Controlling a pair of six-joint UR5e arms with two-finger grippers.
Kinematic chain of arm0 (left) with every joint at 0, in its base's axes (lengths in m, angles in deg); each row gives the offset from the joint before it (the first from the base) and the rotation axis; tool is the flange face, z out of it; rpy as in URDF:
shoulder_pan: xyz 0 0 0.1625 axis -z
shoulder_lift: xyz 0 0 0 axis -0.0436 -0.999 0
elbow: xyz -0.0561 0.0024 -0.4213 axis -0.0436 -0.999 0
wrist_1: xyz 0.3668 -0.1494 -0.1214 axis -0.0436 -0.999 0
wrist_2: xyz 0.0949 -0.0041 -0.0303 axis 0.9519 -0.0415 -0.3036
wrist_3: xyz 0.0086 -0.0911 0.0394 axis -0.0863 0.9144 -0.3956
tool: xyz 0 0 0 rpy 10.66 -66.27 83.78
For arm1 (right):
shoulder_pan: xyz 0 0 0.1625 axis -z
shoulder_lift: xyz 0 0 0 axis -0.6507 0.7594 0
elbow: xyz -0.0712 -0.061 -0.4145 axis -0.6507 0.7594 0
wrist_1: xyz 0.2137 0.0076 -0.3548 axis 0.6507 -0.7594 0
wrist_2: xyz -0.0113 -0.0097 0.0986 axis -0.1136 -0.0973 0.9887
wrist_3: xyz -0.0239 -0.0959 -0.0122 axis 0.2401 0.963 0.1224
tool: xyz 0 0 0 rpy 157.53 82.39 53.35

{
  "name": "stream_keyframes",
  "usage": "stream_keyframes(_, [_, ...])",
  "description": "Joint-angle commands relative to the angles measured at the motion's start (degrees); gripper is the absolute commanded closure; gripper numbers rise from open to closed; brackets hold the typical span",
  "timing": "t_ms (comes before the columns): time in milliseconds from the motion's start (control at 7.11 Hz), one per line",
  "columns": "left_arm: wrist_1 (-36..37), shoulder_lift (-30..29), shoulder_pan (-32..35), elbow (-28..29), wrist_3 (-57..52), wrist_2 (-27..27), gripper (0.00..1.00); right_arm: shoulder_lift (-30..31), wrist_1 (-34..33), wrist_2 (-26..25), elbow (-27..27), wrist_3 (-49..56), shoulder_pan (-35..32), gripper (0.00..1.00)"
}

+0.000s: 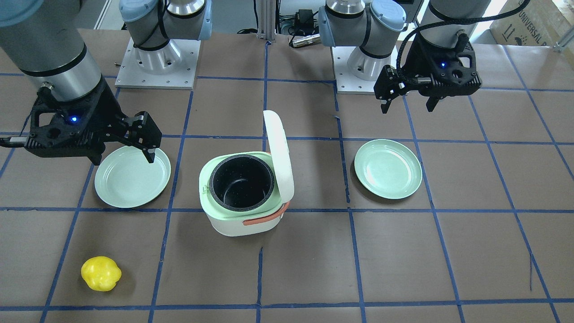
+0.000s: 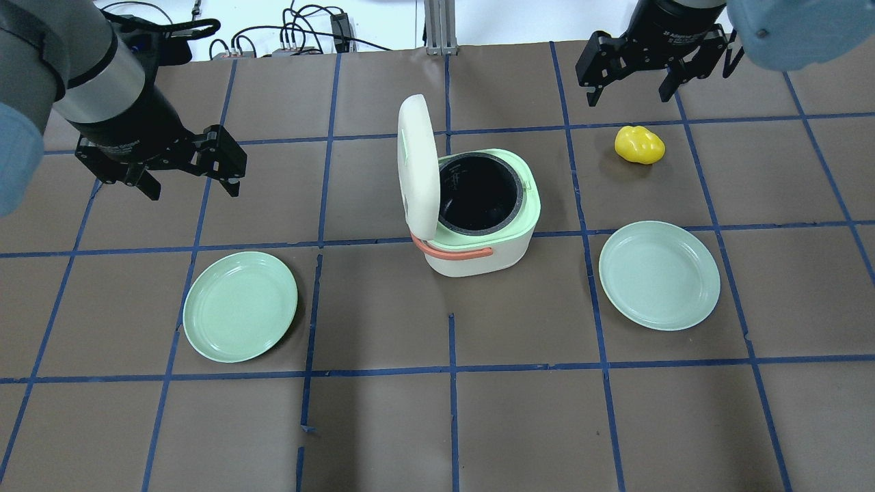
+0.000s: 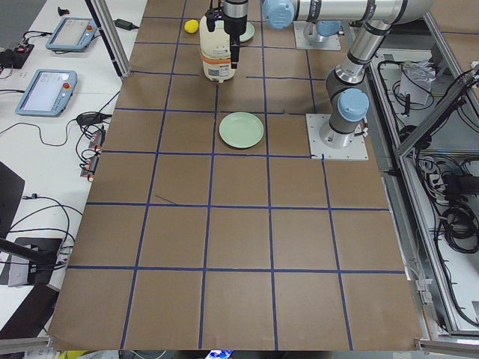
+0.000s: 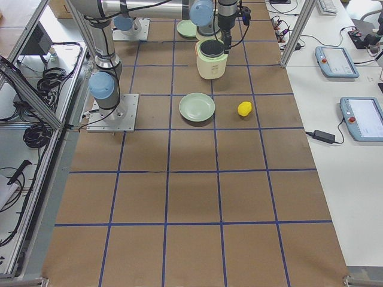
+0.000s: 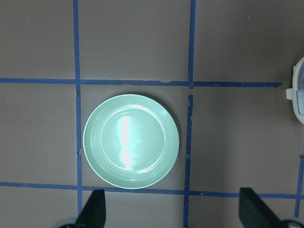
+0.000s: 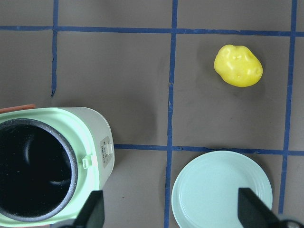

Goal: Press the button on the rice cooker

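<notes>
Below my left pincer, whose fingers stand wide apart with nothing between them, a pale green plate lies flat on the brown table with its blue tape grid. The pincer hangs in the air, well clear of the plate. Off to its right stands the rice cooker, between my two pincers and touched by neither; only an edge of it shows at the border of my left wrist view. Its lid is up, nearly upright on the side nearer my left pincer, and the black inner pot is open to view; an orange handle lies against the body. My right pincer is likewise spread wide and empty, high above the table. Under it lies a second plate, to its left the rice cooker, and farther out past that plate, apart from it, a yellow knobbly thing. Which part of the cooker is the button I cannot tell.
</notes>
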Motion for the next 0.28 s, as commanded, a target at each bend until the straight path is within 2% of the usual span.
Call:
stream_keyframes(0, [0.02,-0.03,0.0,0.0,0.0,0.0,0.0,0.01,0.03,-0.06,-0.01,0.01,0.0,0.0])
stream_keyframes(141, [0.02,-0.03,0.0,0.0,0.0,0.0,0.0,0.01,0.03,-0.06,-0.01,0.01,0.0,0.0])
